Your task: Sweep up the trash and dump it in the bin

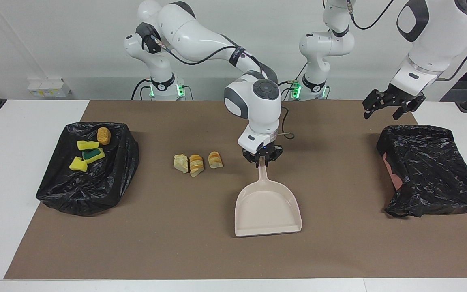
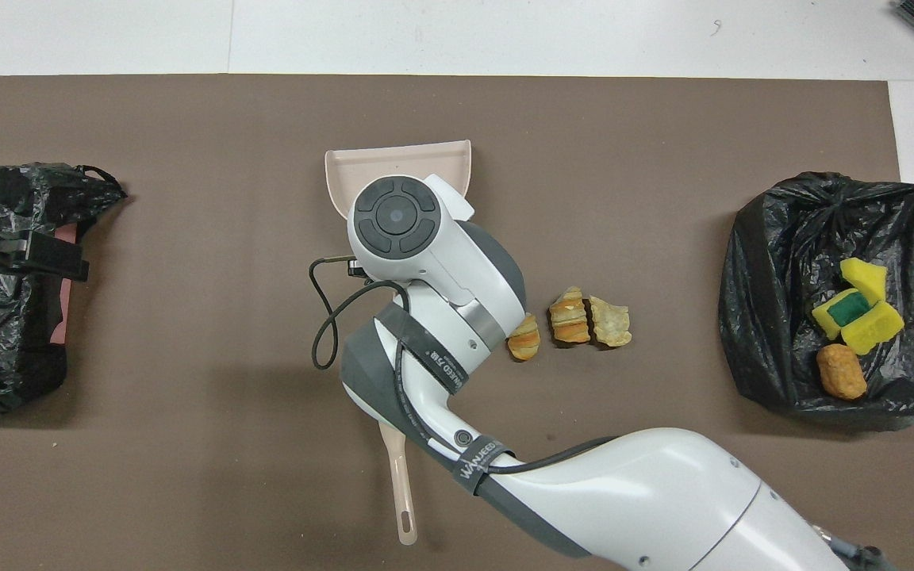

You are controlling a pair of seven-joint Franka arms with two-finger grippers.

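Sponges + brown lump (image 1: 103, 135) in bin (image 1: 114, 178); 3 bread chunks (image 1: 196, 163) left; right pincer (image 1: 262, 158) grips dustpan (image 1: 268, 211), left pincer (image 1: 391, 106) open

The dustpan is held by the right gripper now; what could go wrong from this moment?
1. The right gripper pinches only the handle tip of the dustpan; it may swivel when pushed.
2. The three bread chunks lie beside the pan, toward the right arm's end, not before its open edge; sweeping may scatter them.
3. The brush lies under the right arm, hard for the open left gripper over the far bin bag to reach.
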